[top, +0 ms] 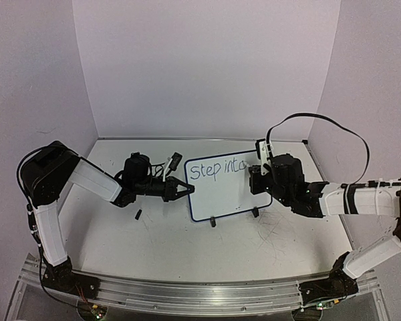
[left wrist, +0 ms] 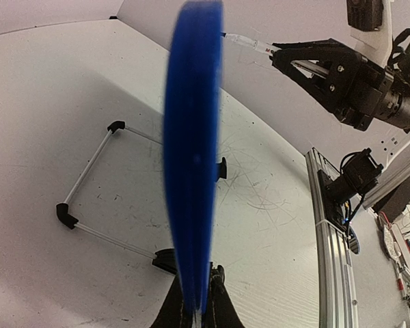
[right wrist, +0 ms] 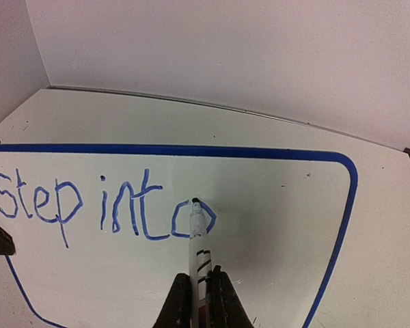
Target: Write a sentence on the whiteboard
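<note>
The right claw (right wrist: 199, 279) is clamped on a pen (right wrist: 198, 239), a pale round barrel with black marks that points away from the wrist. Its dark tip touches the whiteboard (right wrist: 280, 205) at the last "o" of the sentence (right wrist: 102, 212), which reads "step into" in one line along the board's long side. This view shows the strokes as blue; from above they look dark. The left claw (left wrist: 198, 304) is shut on the board's smooth, rounded blue frame at its left edge. Its camera sees the board edge-on as a thin upright strip, with the wire stand (left wrist: 89, 167) and its black corner caps behind. From above, the board sits mid-table (top: 187, 254) on a scuffed white top.
</note>
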`<state>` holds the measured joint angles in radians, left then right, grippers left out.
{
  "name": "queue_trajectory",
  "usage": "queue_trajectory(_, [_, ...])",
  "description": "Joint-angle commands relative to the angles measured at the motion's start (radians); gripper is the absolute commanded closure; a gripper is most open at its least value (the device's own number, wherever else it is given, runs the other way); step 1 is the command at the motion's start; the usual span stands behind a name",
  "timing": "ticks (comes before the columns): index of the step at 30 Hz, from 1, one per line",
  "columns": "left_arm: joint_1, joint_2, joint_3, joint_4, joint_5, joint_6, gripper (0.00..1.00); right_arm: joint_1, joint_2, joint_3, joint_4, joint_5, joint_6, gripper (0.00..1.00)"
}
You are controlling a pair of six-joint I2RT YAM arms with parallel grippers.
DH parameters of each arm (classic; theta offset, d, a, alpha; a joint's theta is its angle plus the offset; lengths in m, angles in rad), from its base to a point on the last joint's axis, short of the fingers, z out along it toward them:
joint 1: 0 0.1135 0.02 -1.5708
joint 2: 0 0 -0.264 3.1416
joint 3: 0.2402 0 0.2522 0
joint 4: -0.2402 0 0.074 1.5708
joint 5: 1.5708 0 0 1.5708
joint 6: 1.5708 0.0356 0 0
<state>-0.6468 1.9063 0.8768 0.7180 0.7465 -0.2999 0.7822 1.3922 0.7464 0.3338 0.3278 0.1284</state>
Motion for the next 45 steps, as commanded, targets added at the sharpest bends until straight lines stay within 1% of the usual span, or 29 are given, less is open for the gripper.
queue_trajectory(1, [0.011, -0.008, -0.006, -0.109, -0.057, 0.053, 1.00, 0.001, 0.021, 0.039, 0.019, -0.030, -0.003, 1.00])
queue_trajectory(6, [0.011, -0.006, -0.003, -0.109, -0.059, 0.053, 1.00, 0.011, -0.029, 0.016, 0.013, -0.054, -0.011, 1.00])
queue_trajectory(11, [0.011, -0.002, -0.002, -0.109, -0.071, 0.051, 1.00, 0.014, -0.262, -0.070, 0.046, -0.003, -0.050, 1.00])
queue_trajectory(13, [0.012, 0.000, 0.000, -0.109, -0.076, 0.048, 1.00, 0.011, -0.315, -0.059, 0.014, 0.018, -0.096, 1.00])
queue_trajectory(16, [0.011, 0.004, 0.008, -0.109, -0.076, 0.045, 1.00, 0.004, -0.344, -0.054, -0.022, 0.086, -0.152, 1.00])
queue_trajectory(18, [0.012, -0.002, 0.008, -0.109, -0.081, 0.044, 0.98, -0.004, -0.353, -0.063, -0.022, 0.105, -0.157, 1.00])
queue_trajectory(20, [0.012, -0.009, 0.006, -0.109, -0.085, 0.043, 0.93, -0.006, -0.356, -0.067, -0.020, 0.089, -0.155, 1.00])
queue_trajectory(23, [0.014, -0.013, 0.009, -0.110, -0.078, 0.034, 0.82, -0.005, -0.340, -0.062, 0.002, 0.067, -0.156, 1.00])
queue_trajectory(27, [0.015, -0.013, 0.013, -0.109, -0.064, 0.014, 0.74, -0.006, -0.299, -0.043, 0.022, 0.035, -0.171, 1.00])
queue_trajectory(33, [0.015, -0.031, 0.013, -0.108, -0.053, 0.002, 0.68, -0.006, -0.273, -0.051, 0.042, 0.023, -0.173, 1.00])
queue_trajectory(36, [0.013, -0.033, 0.018, -0.102, -0.041, -0.007, 0.64, -0.006, -0.274, -0.064, 0.062, 0.012, -0.173, 1.00])
queue_trajectory(38, [0.013, -0.026, 0.023, -0.095, -0.032, -0.016, 0.59, -0.006, -0.270, -0.067, 0.073, 0.005, -0.173, 1.00])
queue_trajectory(39, [0.013, -0.022, 0.026, -0.091, -0.025, -0.023, 0.58, -0.006, -0.266, -0.067, 0.075, 0.000, -0.174, 1.00])
queue_trajectory(43, [0.013, -0.021, 0.020, -0.035, -0.013, -0.060, 0.57, -0.006, -0.259, -0.062, 0.077, -0.014, -0.178, 1.00])
queue_trajectory(45, [0.013, -0.015, 0.020, -0.009, -0.008, -0.074, 0.59, -0.006, -0.258, -0.062, 0.079, -0.017, -0.178, 1.00])
